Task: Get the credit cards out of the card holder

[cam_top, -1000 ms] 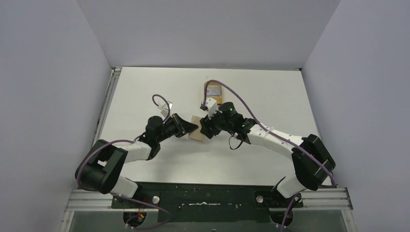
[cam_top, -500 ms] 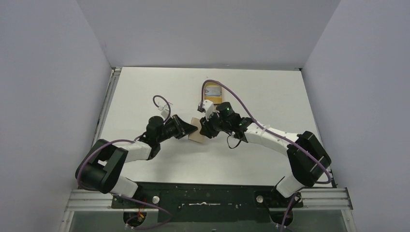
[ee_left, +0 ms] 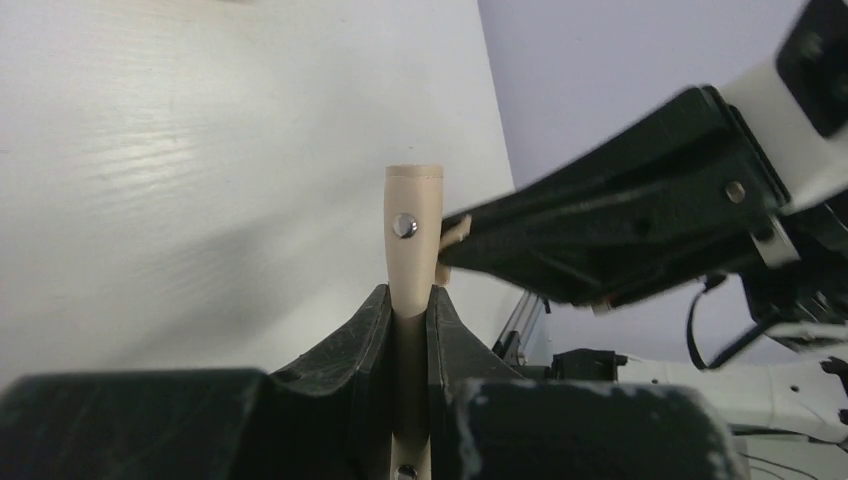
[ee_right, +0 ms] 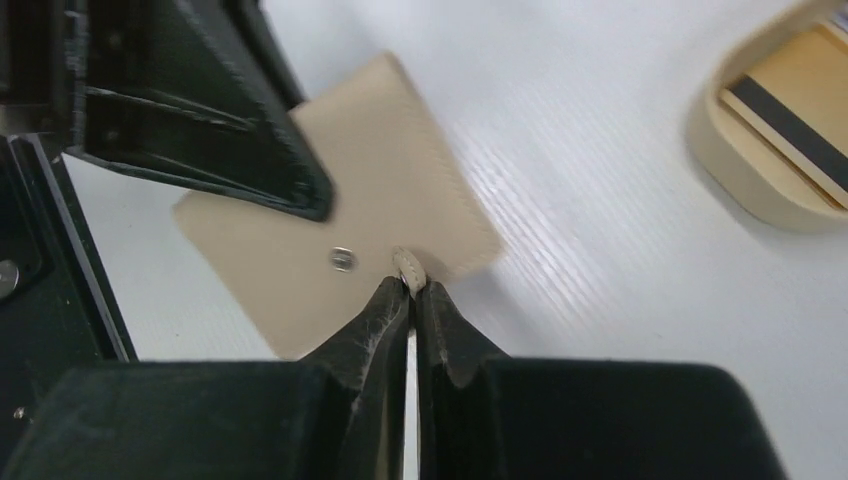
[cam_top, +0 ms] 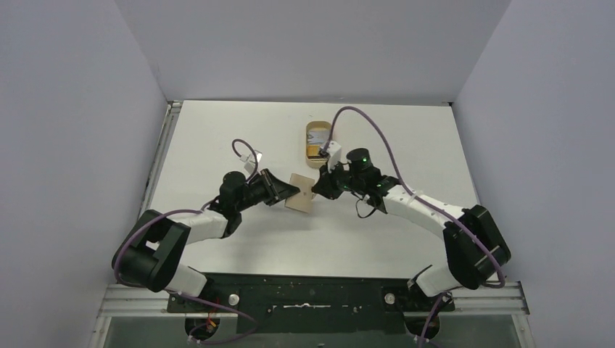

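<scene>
Wallet (cam_top: 299, 197), a flat beige bifold with stitched edges and a metal snap (ee_right: 343, 259), is being held between both claws near the middle of the white desk (cam_top: 217, 130). Left claw (ee_left: 408, 305) is clamping its 9 o'clock edge. Right claw (ee_right: 410, 290) is pinching the small strap tab (ee_right: 404, 262) at 3 o'clock. Peeling the tab gently, with the left gripping firmly, should open it. Oval rimmed dish (cam_top: 307, 141) at 12 o'clock is holding a striped card (ee_right: 790, 115).
</scene>
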`<action>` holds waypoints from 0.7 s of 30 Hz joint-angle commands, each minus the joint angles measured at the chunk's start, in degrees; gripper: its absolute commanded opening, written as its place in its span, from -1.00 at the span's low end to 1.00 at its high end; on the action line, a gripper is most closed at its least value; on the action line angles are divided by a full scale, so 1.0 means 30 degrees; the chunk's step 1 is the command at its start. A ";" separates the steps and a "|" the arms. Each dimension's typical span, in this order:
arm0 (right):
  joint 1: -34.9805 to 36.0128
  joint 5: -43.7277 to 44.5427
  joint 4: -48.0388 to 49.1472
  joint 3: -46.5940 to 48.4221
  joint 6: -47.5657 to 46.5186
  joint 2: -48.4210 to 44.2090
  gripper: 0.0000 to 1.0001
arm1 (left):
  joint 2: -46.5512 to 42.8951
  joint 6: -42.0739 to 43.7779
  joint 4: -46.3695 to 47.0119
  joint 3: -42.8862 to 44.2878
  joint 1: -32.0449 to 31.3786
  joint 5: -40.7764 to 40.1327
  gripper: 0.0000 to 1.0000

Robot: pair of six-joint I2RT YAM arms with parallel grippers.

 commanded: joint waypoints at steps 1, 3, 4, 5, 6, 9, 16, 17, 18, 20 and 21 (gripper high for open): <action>-0.3009 -0.0616 0.3959 -0.1837 0.2450 -0.2793 -1.00 | -0.1031 0.0058 0.1405 0.0820 -0.0123 0.1796 -1.00; -0.4315 -0.1089 0.4519 -0.2637 0.3165 -0.3954 -1.00 | -0.1132 0.0190 0.1154 0.0844 0.0152 0.1910 -1.00; -0.4956 -0.1204 0.4642 -0.2932 0.3457 -0.4496 -1.00 | -0.1191 0.0252 0.1030 0.0847 0.0270 0.1917 -1.00; -0.5512 -0.1315 0.4847 -0.3254 0.3787 -0.5011 -1.00 | -0.1292 0.0285 0.0952 0.0870 0.0351 0.1933 -1.00; -0.5966 -0.1493 0.5082 -0.3511 0.4077 -0.5423 -1.00 | -0.1364 0.0314 0.0873 0.0898 0.0438 0.1946 -1.00; -0.6601 -0.1810 0.5546 -0.3902 0.4739 -0.6006 -1.00 | -0.1616 0.0522 0.0423 0.1097 0.0481 0.1864 -1.00; -0.3530 0.1213 0.1774 -0.2227 0.1889 -0.5723 -0.82 | -0.2453 0.1432 -0.1565 0.1620 0.0370 0.1389 -1.00; -0.3495 0.1064 0.1867 -0.2181 0.2108 -0.5413 -0.44 | -0.2586 0.1450 -0.1624 0.1574 0.0374 0.1281 -1.00; -0.3491 0.1001 0.2069 -0.2190 0.2355 -0.5166 -0.14 | -0.2716 0.1463 -0.1686 0.1517 0.0375 0.1125 -1.00; -0.3439 0.0967 0.3059 -0.2627 0.3189 -0.4833 0.41 | -0.3000 0.1494 -0.1703 0.1373 0.0364 0.0800 -1.00; -0.3414 0.0920 0.3632 -0.2802 0.3640 -0.4683 0.56 | -0.3112 0.1494 -0.1685 0.1309 0.0366 0.0658 -1.00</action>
